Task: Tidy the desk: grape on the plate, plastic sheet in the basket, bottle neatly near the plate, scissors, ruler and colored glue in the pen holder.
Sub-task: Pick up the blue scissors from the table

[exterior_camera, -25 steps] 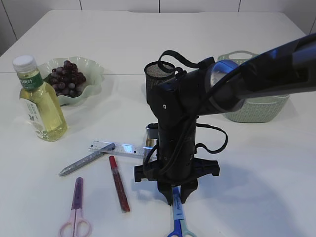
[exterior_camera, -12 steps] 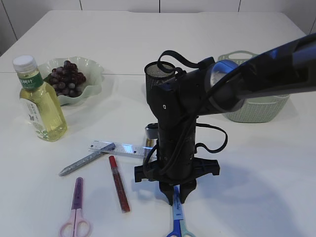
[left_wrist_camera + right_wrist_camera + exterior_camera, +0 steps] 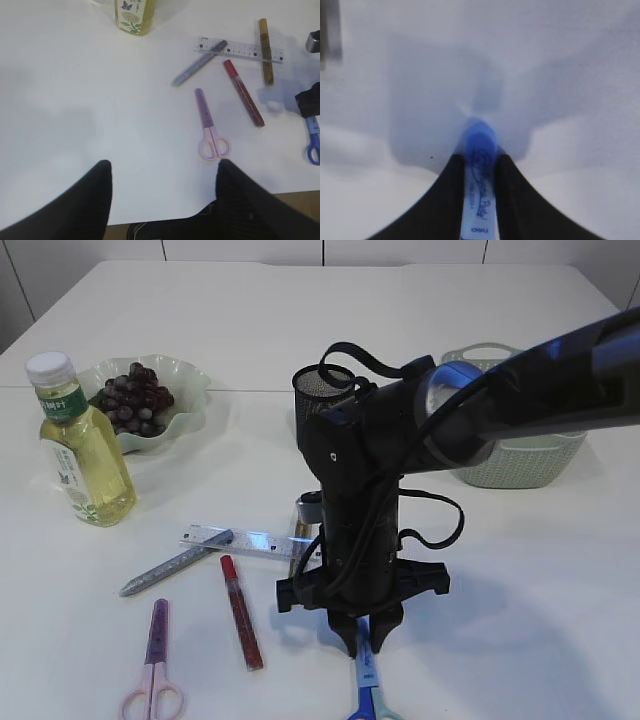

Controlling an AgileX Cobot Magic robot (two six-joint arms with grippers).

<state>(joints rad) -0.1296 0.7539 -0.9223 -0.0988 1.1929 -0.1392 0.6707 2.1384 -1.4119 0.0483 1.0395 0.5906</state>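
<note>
Since a second ago my right arm [image 3: 470,410] has shifted slightly right, and my right jaws [image 3: 366,644] have narrowed onto the blue-handled scissors [image 3: 480,190]. Those jaws now pinch the blue blade cover between them, with the scissors lying on the white bench [image 3: 540,580] at its front edge. My left jaws [image 3: 162,192] hang wide apart, holding nothing, above the bench's bare near side.

Judging from largest to smallest: the pale green woven basket [image 3: 530,465] stands at the right rear; whether the plastic sheet is inside I cannot tell. One yellow-filled plastic bottle with a white cap [image 3: 82,445] stands upright just beside the scalloped green plate [image 3: 190,390], so that step looks done. One bunch of dark grapes [image 3: 135,400] already lies on the plate. The black mesh pen holder [image 3: 318,390] stands behind my arm, and nothing long shows sticking out of it.

What is left is the stationery, all loose on the bench: one clear ruler [image 3: 245,540]; two pairs of scissors, the blue one in my grip and a pink-and-purple pair [image 3: 155,665] at front left; and three glue tubes, a silver glitter one [image 3: 175,563] overlapping the ruler's left end, a red one [image 3: 240,612] just below it, and a gold one [image 3: 266,50] crossing the ruler's right end.
</note>
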